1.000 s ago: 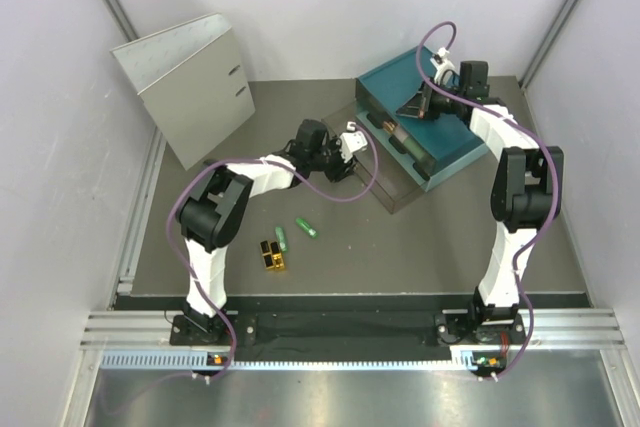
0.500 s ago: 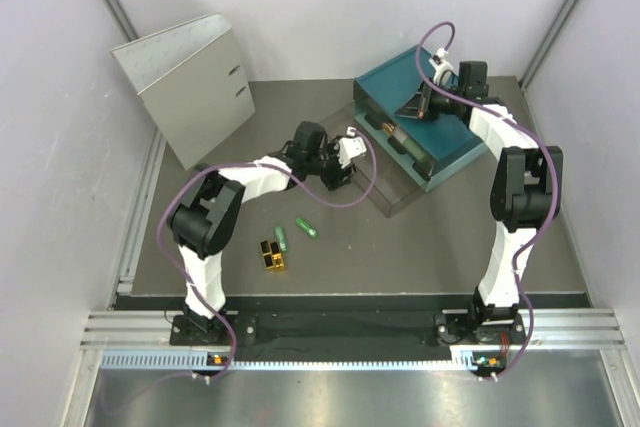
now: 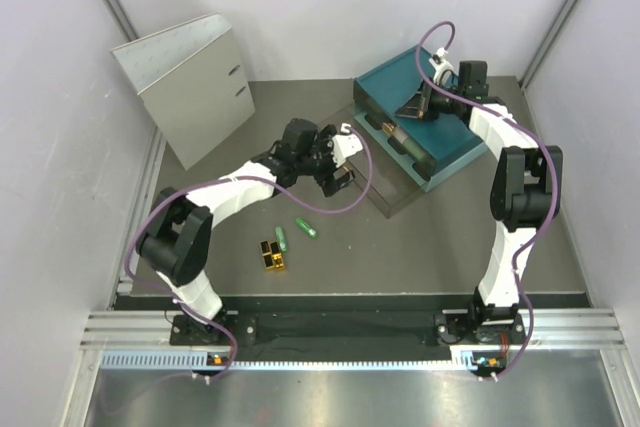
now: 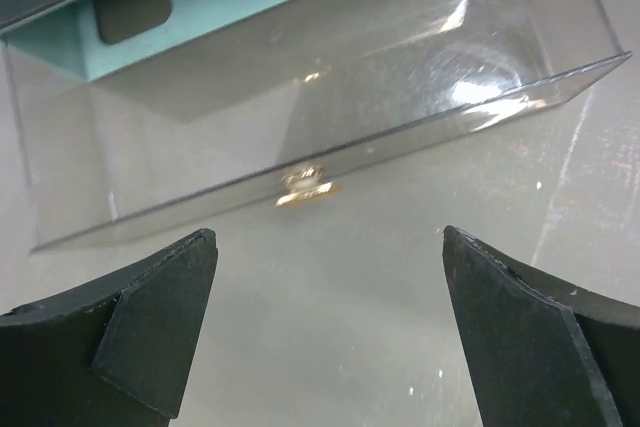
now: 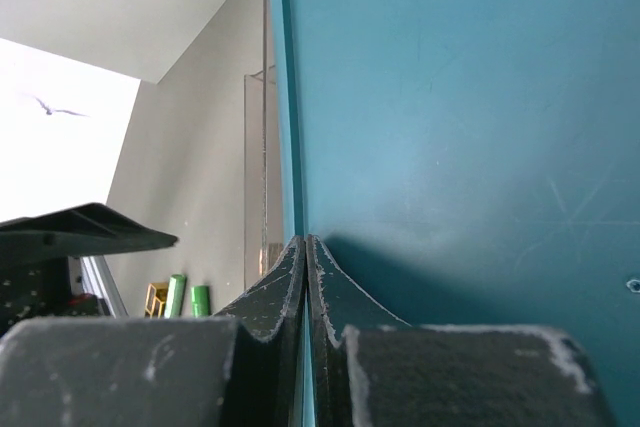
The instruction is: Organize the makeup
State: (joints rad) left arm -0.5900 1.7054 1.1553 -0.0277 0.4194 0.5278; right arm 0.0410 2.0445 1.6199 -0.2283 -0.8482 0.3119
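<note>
The left gripper (image 3: pixel 342 159) stood wide open just before the clear lower drawer, pulled open from the teal box (image 3: pixel 445 147) at the back right. The right gripper (image 5: pixel 305 247) was pressed shut at the teal box's top edge. Two green tubes (image 3: pixel 307 229) and the gold block (image 3: pixel 272 255) lay near the front edge, left of centre.

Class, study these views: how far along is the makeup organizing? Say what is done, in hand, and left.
Done: the teal box's clear lower drawer is pulled open, the box's contents unclear. In hand: nothing; the left end effector is open and empty, the right end effector shut against the teal box. Left: two green tubes and the gold-and-black block lie loose on the table.
</note>
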